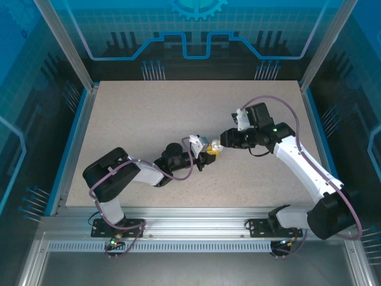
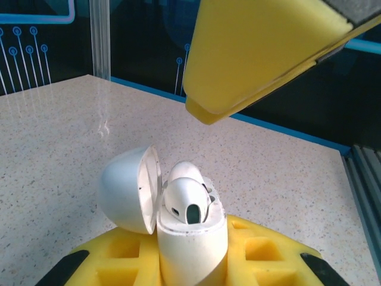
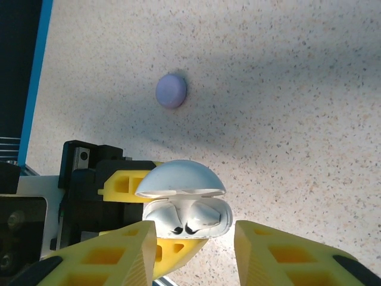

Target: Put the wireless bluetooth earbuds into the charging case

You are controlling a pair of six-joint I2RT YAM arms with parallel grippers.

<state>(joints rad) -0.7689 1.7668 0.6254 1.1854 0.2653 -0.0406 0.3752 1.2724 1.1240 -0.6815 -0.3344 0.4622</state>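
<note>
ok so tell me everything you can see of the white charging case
The white charging case is a small, glossy, plastic-looking rounded shell. Its domed lid is hinged open to one side, and two white earbuds sit in the base. It is held above the table, pinched by the yellow-padded left gripper.

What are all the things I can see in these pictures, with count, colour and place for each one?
charging case: one, white, lid open, held in the left claw
earbuds: two as far as I can tell, white, seated in the open case
round disc: one, pale purple, lying on the table apart from the case
table: one, speckled beige, under everything
left claw: one, yellow pads, shut on the charging case
right claw: one, yellow pads, open, facing the case's open top
</note>
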